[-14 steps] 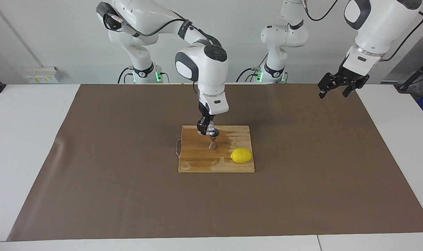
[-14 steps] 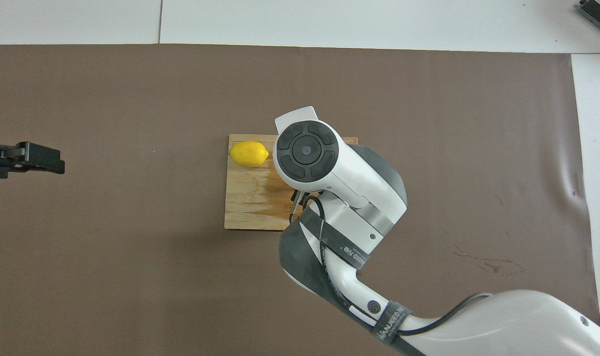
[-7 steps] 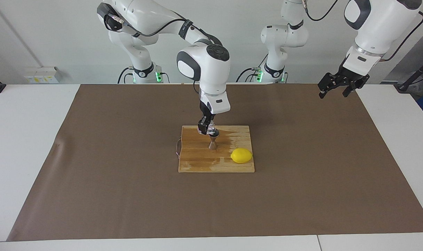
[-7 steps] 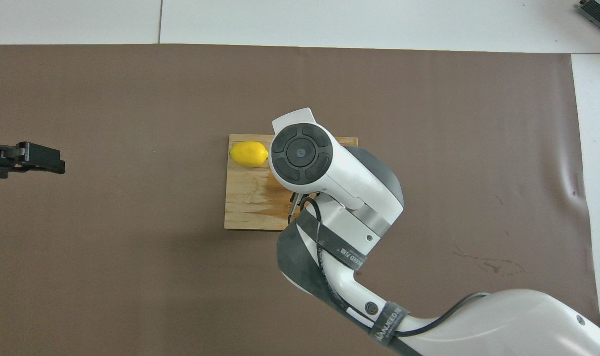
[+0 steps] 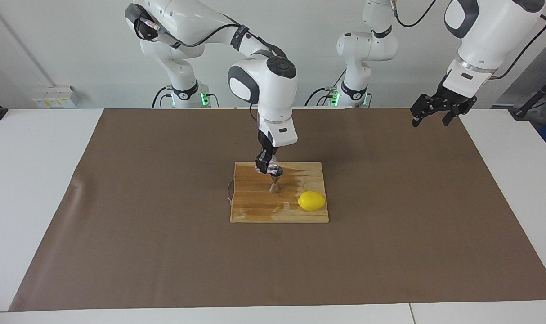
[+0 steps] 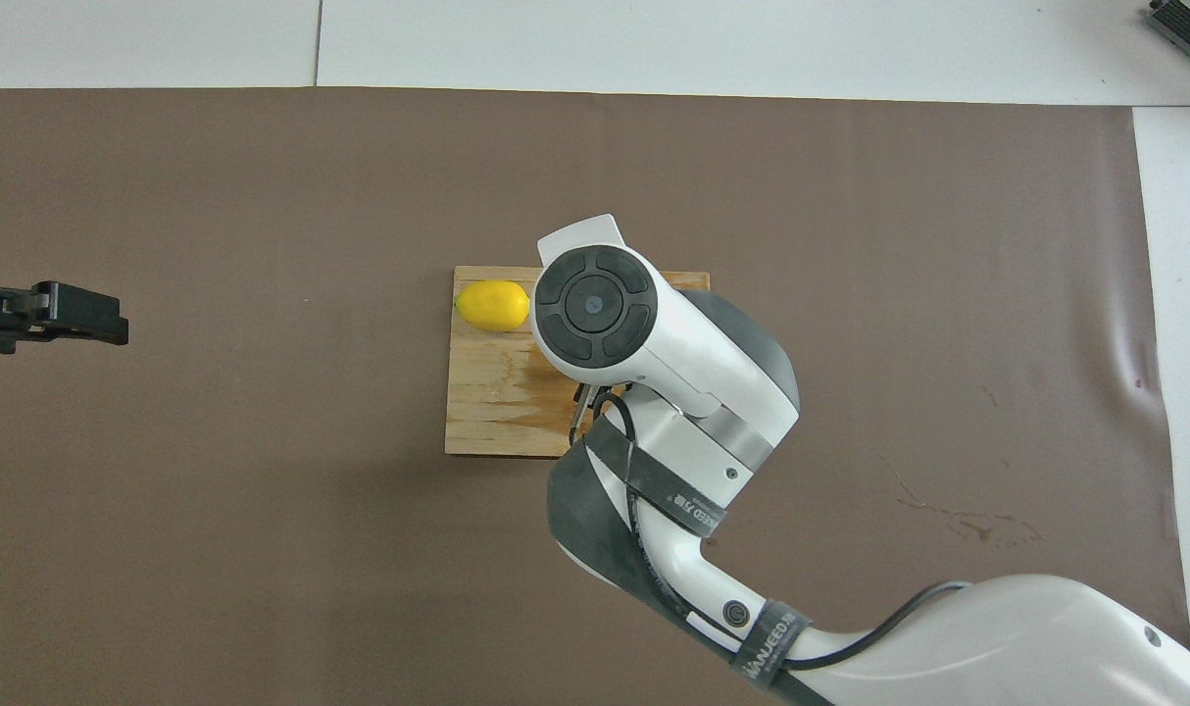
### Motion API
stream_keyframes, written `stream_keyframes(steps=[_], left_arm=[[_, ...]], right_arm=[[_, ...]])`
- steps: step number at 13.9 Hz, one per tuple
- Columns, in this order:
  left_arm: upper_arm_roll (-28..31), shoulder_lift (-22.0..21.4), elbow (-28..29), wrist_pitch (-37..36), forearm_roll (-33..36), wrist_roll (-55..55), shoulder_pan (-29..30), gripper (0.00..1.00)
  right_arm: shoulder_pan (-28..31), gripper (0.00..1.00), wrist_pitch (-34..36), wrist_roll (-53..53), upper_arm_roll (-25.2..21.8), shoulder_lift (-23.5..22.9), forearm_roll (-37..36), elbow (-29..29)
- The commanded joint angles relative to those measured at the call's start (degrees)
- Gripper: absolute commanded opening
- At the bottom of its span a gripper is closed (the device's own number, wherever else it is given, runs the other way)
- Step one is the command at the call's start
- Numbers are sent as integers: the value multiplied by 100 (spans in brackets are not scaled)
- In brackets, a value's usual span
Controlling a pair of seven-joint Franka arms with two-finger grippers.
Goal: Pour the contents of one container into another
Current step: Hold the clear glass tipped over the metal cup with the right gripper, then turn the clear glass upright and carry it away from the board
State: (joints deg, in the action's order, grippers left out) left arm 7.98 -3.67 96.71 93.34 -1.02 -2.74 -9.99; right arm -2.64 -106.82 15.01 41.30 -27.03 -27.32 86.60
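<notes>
The wooden board point(image 5: 255, 211) is showing a rough, streaky grain with a darker, wet-looking patch. The jigger point(image 5: 275, 184) is gleaming as brushed steel, and the glass cup point(image 5: 274, 170) above it is glinting clear. The lemon point(image 5: 311, 200) is looking smooth and slightly glossy. Matt brown paper point(image 5: 390, 225) is covering the white surface point(image 5: 30, 180).
</notes>
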Motion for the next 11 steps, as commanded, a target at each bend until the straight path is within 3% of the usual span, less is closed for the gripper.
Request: stream_keyframes(steps=[1,11], left_arm=[[-16,-143,155,-26,119,-77,6,100],[-16,-143,155,-26,119,-77,6,100]], right_arm=[[114,10,47,-121,168,-162,-116,-196],[308,11,-437,98,195,-48,587,-196]])
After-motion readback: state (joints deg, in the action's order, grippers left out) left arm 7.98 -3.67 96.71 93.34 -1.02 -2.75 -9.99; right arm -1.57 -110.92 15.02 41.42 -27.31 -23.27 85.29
